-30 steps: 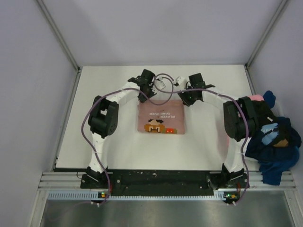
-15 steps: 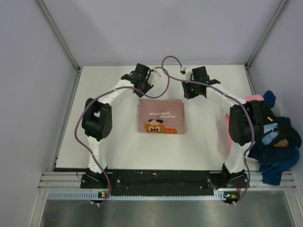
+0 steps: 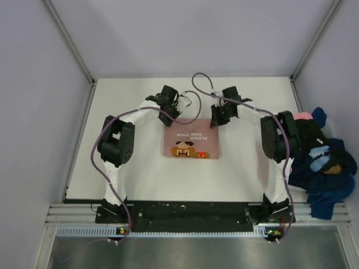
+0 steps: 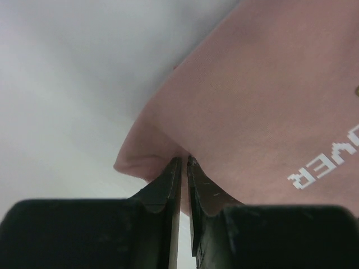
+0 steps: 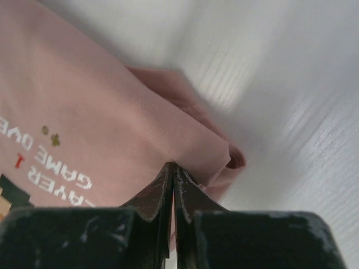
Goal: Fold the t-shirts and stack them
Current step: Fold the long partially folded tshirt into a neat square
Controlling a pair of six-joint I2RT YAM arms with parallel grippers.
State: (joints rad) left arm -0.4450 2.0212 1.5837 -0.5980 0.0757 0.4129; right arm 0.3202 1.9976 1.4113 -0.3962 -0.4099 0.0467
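Returned to the far corners of the folded dusty-pink cloth t-shirt [image 3: 190, 139], left hand [image 4: 181, 159] and right hand [image 5: 172, 164] were pinched shut; hold on cloth unclear.

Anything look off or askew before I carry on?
The pink t-shirt lies folded and fairly square, but at its far right corner, by the right claw, an under-layer bulges out past the top fold. The other shirts sit in a crumpled heap at the right edge of the table.

Folded rose-pink t-shirt [image 3: 190, 139] lies flat at centre, pixel print up; other t-shirts [image 3: 322, 162] heaped far right.
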